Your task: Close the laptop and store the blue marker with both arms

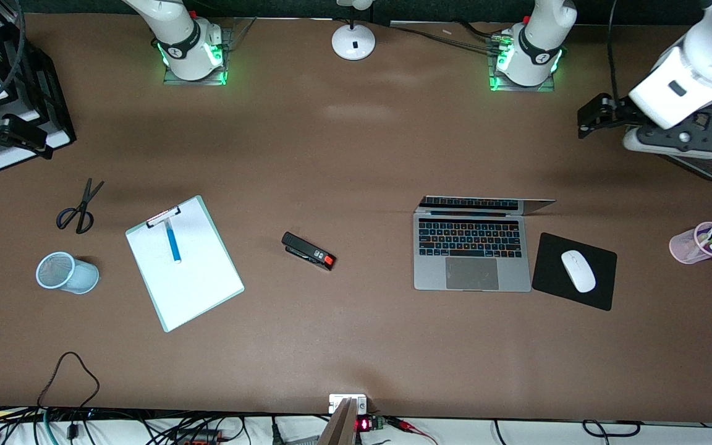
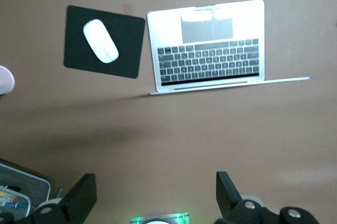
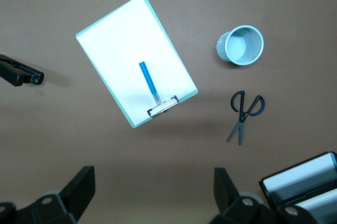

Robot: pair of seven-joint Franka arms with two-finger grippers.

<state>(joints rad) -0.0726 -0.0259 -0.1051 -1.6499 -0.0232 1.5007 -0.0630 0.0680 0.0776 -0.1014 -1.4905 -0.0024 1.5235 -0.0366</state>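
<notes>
Laptop [image 1: 472, 250] sits open on the table toward the left arm's end, screen raised, keyboard lit. Just beside it, a black mouse pad [image 1: 600, 290] carrying a white mouse [image 1: 578, 271].

Blue marker [image 1: 173, 241] lies on the paper of a clipboard [image 1: 192, 290] toward the right arm's end, one end close to the metal clip. A black stapler [image 1: 308, 251] lies between clipboard and laptop, apart from both. Scissors [image 1: 79, 209] and a pale blue mesh cup [image 1: 67, 272] standing upright lie beside the clipboard, toward the table's edge at that end.

A pink cup [image 1: 696, 244] holding markers stands near the table's edge at the left arm's end.

Left gripper [image 2: 156, 199] hangs high over bare table between the left arm's base and the laptop, fingers [image 2: 79, 200] spread wide, nothing between them.

Right gripper [image 3: 154, 196] hangs high over bare table above the clipboard area, fingers [image 3: 79, 190] spread wide, grasping nothing.
</notes>
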